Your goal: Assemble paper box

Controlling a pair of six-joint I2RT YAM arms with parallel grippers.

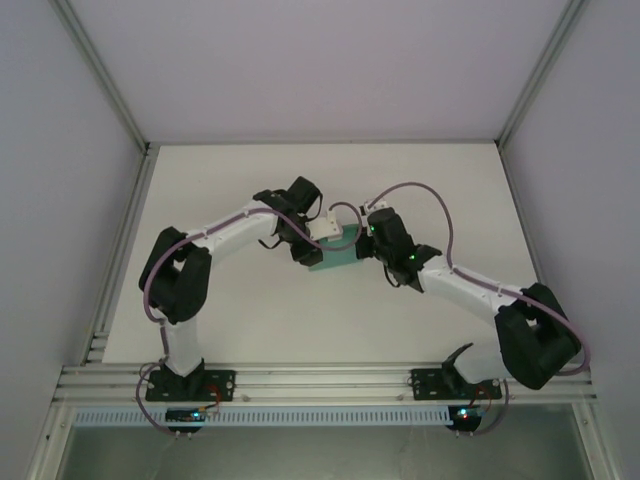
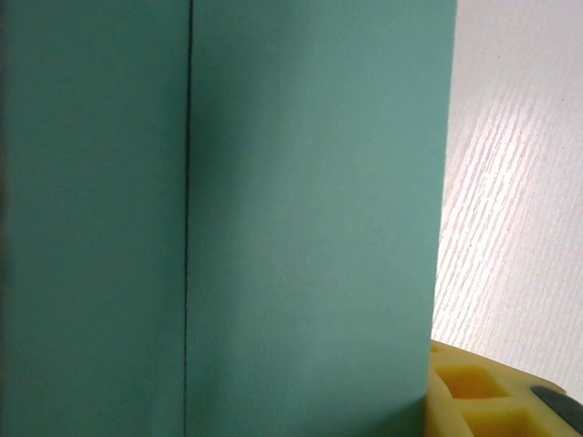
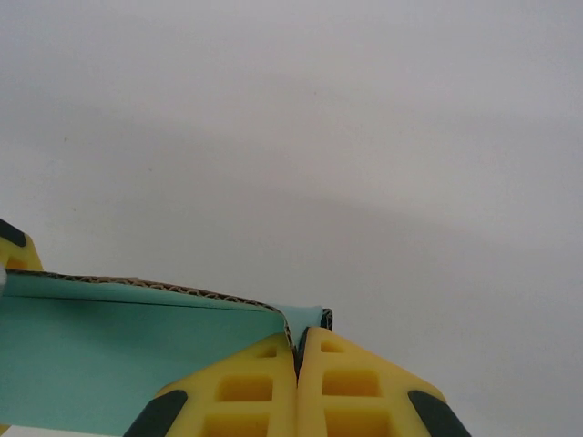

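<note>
1. The paper box (image 1: 335, 252) lay above the middle of the table (image 1: 250, 320). Its thin teal card looked light, slick and easily creased.
2. The right gripper (image 3: 299, 341) was pinched together on a card edge, a sound hold.
3. The left gripper (image 1: 312, 250) clamped the box too.
4. Its long axis ran from the table's near-left towards its far-right.

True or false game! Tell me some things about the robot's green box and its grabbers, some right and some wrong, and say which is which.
1. The paper box is teal-green. True.
2. The right gripper is shut on an edge of the box. True.
3. Its fingers are red. False: they are yellow.
4. The table is black. False: it is white.
</note>
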